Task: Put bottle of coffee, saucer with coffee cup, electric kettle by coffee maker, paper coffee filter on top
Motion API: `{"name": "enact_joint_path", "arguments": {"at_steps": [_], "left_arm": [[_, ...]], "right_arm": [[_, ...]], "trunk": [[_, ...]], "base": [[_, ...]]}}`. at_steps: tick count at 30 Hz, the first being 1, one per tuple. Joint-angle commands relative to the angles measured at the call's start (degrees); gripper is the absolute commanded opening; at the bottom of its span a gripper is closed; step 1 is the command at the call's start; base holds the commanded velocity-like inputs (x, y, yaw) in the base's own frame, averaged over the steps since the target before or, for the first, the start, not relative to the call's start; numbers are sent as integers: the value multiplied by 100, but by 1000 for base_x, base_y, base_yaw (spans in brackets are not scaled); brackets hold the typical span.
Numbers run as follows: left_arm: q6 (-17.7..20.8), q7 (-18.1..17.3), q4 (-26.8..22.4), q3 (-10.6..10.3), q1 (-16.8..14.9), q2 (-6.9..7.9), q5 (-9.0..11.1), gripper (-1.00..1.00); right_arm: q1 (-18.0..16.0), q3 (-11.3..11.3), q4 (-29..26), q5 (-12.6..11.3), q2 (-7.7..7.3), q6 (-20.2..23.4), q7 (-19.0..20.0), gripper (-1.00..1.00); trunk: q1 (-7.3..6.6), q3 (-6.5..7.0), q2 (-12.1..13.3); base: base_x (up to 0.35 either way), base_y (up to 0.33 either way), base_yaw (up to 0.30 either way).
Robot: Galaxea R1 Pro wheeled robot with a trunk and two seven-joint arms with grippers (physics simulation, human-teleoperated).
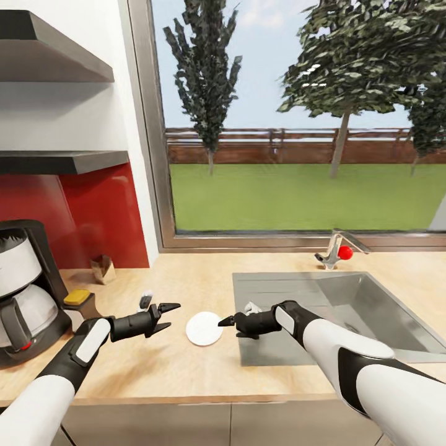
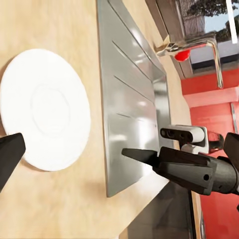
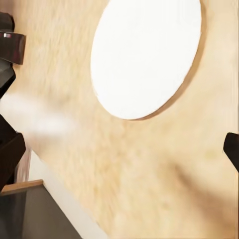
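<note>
The saucer (image 1: 204, 328) lies flat on the wooden countertop (image 1: 204, 279), just beside the steel sink (image 1: 347, 310) on its coffee-maker side. The left gripper (image 1: 168, 315) hangs close to the saucer on the side away from the sink — its fingers are spread wide and hold nothing. The right gripper (image 1: 225, 321) is on the sink side of the saucer, its tip almost at the rim; it also looks spread and empty, but whether it touches the saucer I cannot tell. The coffee maker (image 1: 28, 291) stands on the countertop well apart from the saucer, beyond the left arm.
</note>
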Motion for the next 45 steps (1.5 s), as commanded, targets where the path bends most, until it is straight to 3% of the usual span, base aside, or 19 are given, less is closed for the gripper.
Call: {"name": "enact_joint_path", "arguments": {"at_steps": [1, 23, 35, 45], "left_arm": [[23, -13, 1, -5, -6, 3, 7, 100], [13, -6, 68, -62, -6, -44, -1, 100], [11, 8, 78, -60, 1, -86, -16, 100], [-628, 37, 358, -350, 3, -97, -20, 100]], "right_arm": [[-7, -47, -16, 56, 5, 25, 34, 100], [-7, -54, -16, 46, 5, 25, 40, 100], [53, -47, -16, 49, 281, 28, 52, 100], [173, -47, -16, 53, 375, 33, 57, 100]], "trunk": [[5, -13, -14], [5, -13, -14], [5, -13, -14], [5, -13, -14]], "base": [[103, 0, 0], [39, 0, 0], [123, 0, 0], [1, 0, 0]]}}
